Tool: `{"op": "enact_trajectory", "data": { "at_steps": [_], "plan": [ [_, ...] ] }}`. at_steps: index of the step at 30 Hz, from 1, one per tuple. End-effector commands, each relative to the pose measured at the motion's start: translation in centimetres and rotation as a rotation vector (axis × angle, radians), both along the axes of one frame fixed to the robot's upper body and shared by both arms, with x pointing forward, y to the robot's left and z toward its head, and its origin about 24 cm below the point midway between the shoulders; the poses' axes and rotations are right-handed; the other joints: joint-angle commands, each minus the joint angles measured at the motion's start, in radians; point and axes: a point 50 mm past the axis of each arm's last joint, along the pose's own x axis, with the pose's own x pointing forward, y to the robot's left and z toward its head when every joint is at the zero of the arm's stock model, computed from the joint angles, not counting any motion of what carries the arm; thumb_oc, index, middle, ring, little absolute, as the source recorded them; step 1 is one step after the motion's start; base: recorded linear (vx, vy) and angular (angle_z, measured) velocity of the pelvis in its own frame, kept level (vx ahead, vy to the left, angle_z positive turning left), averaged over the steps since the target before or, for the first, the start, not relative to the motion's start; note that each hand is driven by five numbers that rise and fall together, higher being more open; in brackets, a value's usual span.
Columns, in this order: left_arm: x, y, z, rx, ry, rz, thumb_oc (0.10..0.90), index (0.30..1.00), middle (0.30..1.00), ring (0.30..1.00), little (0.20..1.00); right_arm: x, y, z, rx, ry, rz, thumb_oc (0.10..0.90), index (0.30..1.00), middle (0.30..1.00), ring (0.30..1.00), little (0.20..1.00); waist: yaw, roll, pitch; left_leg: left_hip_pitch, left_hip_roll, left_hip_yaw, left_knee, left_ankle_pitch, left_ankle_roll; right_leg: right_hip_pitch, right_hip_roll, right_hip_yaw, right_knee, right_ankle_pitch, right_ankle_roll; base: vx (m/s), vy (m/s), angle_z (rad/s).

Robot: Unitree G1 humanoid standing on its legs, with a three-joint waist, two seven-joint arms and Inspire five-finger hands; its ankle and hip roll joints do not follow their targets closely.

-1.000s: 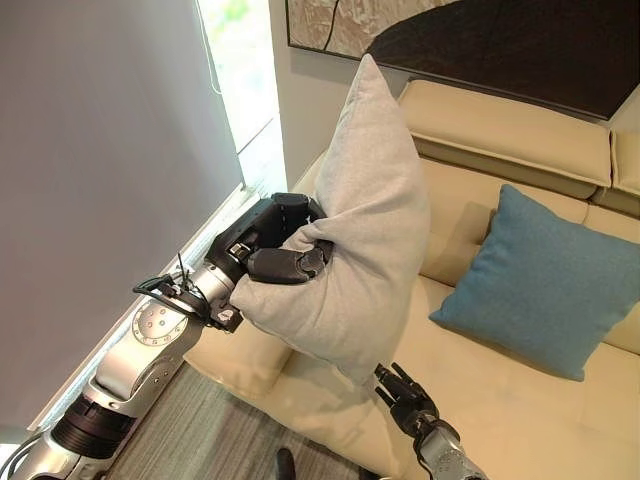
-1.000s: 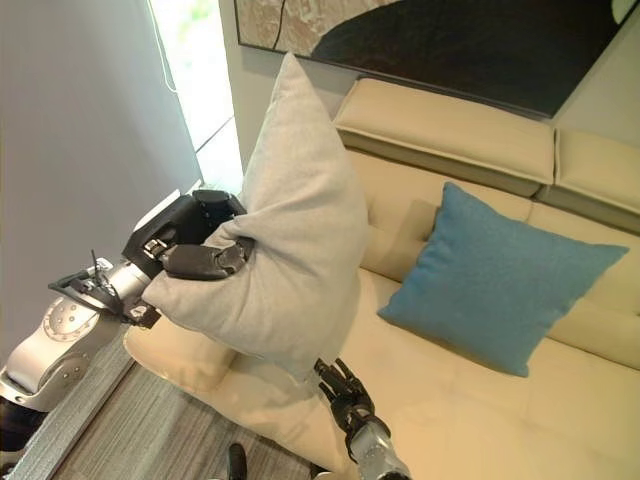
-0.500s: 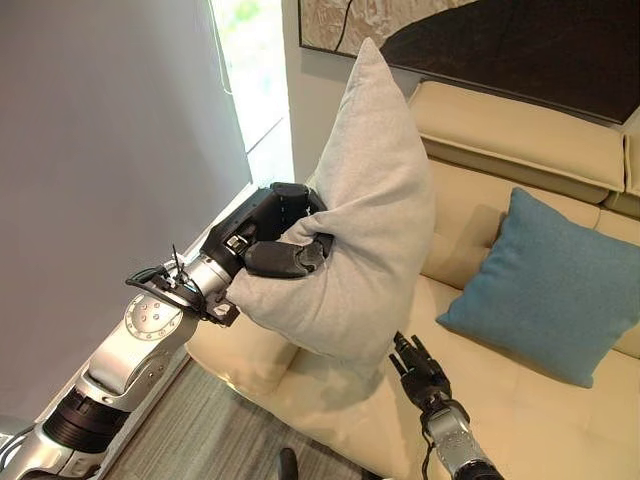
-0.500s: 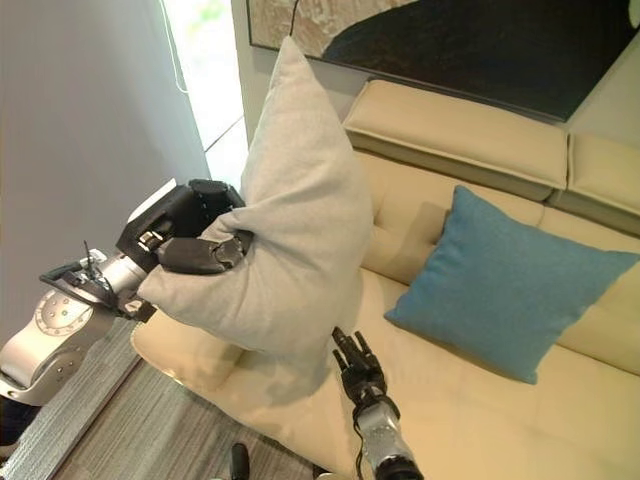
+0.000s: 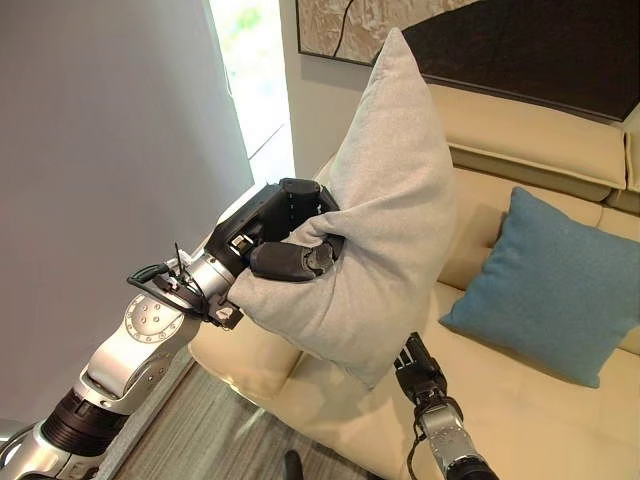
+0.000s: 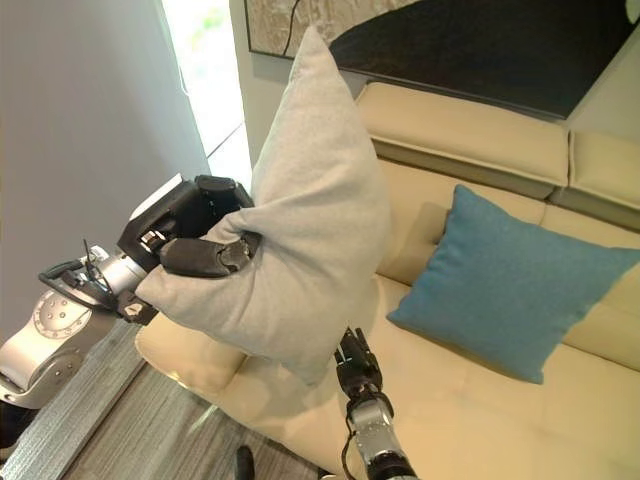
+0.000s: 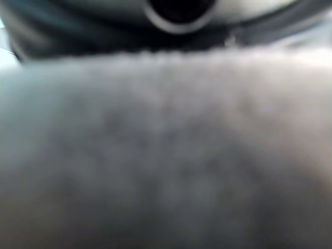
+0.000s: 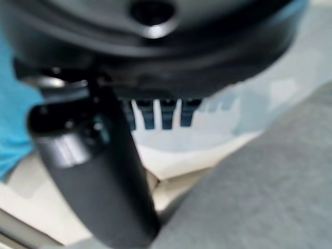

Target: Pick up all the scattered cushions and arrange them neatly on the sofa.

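My left robot hand (image 5: 290,245) is closed on the grey cushion (image 5: 375,230): the thumb and the fingers are curled deep into its side edge, so the fabric bulges around them, and I hold the cushion in the air above the left end of the sofa (image 5: 520,420). Compared with one second ago, the cushion has gone a little higher and further toward the backrest; its top corner now reaches up in front of the dark picture on the wall (image 5: 520,45), and its lower corner hangs just over the front part of the seat. My right robot hand (image 5: 418,368) has also come up from the lower edge and now stands just to the right of this lower corner, very near or perhaps touching it. In its wrist view the fingers look rather straight and hold nothing, with grey fabric close beside them, so I read this hand as open. The blue cushion (image 5: 545,285) leans upright against the backrest, well apart to the right, and it has not moved. For the task, I judge that this means the carrying is almost finished and the placing is beginning: the grey cushion is over the free place beside the blue one, and the right hand seems ready to support or guide the bottom while I lower it against the backrest.
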Motion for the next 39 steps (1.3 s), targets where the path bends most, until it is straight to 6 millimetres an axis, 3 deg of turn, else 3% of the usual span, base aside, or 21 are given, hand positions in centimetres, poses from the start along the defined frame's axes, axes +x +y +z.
{"op": "enact_trajectory", "data": {
  "at_steps": [1,10,13,19,20,21,30,39],
  "plan": [
    [-3.6,-0.8,10.6,-0.392,-0.569,-0.212,0.400,0.300,0.300,0.300,0.300,4.8,2.4,6.4,0.045,-0.385,0.096,0.800,0.900,0.900,0.900,0.900,0.006,-0.007,-0.105,0.094,0.018,0.062,0.003,-0.166,-0.056,0.043,-0.034,-0.056,0.005,-0.056,0.079,0.00,0.000,0.00],
    [-2.5,0.5,7.7,-0.456,-0.449,-0.114,0.400,0.300,0.300,0.300,0.300,4.8,3.6,9.8,0.065,-0.590,0.157,0.800,0.900,0.900,0.900,0.900,-0.001,-0.014,-0.101,0.094,0.021,0.065,0.003,-0.164,-0.054,0.038,-0.031,-0.053,0.005,-0.055,0.077,0.00,0.000,0.00],
    [-1.6,1.3,5.6,-0.486,-0.362,-0.032,0.400,0.300,0.300,0.300,0.300,4.7,3.5,11.4,0.068,-0.672,0.147,0.800,0.900,0.900,0.900,0.900,-0.005,-0.018,-0.099,0.094,0.022,0.068,0.003,-0.165,-0.053,0.034,-0.031,-0.051,0.005,-0.053,0.075,0.00,0.001,-0.01],
    [-2.2,2.8,2.7,-0.506,-0.261,0.059,0.400,0.300,0.300,0.300,0.300,4.2,3.3,13.5,0.076,-0.782,0.137,0.800,0.900,0.900,0.900,0.900,0.000,-0.023,-0.096,0.094,0.023,0.068,0.003,-0.166,-0.050,0.033,-0.031,-0.049,0.005,-0.052,0.072,-0.01,0.009,-0.05],
    [-2.2,3.0,1.6,-0.512,-0.219,0.084,0.400,0.300,0.300,0.300,0.300,4.0,3.5,14.2,0.074,-0.818,0.151,0.504,0.455,0.455,0.455,0.455,0.001,-0.025,-0.095,0.094,0.023,0.069,0.003,-0.165,-0.049,0.032,-0.031,-0.049,0.005,-0.051,0.072,0.00,0.000,0.00],
    [-2.1,3.1,1.0,-0.516,-0.193,0.102,0.400,0.300,0.300,0.300,0.300,4.0,3.6,14.5,0.067,-0.832,0.160,0.400,0.300,0.300,0.300,0.300,0.001,-0.026,-0.095,0.094,0.023,0.069,0.003,-0.165,-0.049,0.032,-0.031,-0.047,0.005,-0.050,0.071,0.00,0.000,0.00],
    [-1.8,3.8,-2.6,-0.532,-0.057,0.209,0.400,0.300,0.300,0.300,0.300,3.5,3.4,15.7,-0.001,-0.881,0.203,0.400,0.300,0.300,0.300,0.300,0.002,-0.033,-0.093,0.095,0.029,0.078,0.003,-0.165,-0.047,0.028,-0.033,-0.045,0.005,-0.046,0.070,0.00,0.000,0.00],
    [-1.5,4.0,-4.0,-0.515,-0.004,0.266,0.400,0.300,0.300,0.300,0.300,3.3,2.4,13.7,-0.117,-0.758,0.234,0.400,0.300,0.300,0.300,0.300,-0.002,-0.043,-0.096,0.096,0.033,0.081,0.003,-0.164,-0.049,0.025,-0.031,-0.041,0.005,-0.045,0.070,0.00,0.000,0.00]
  ]
}}
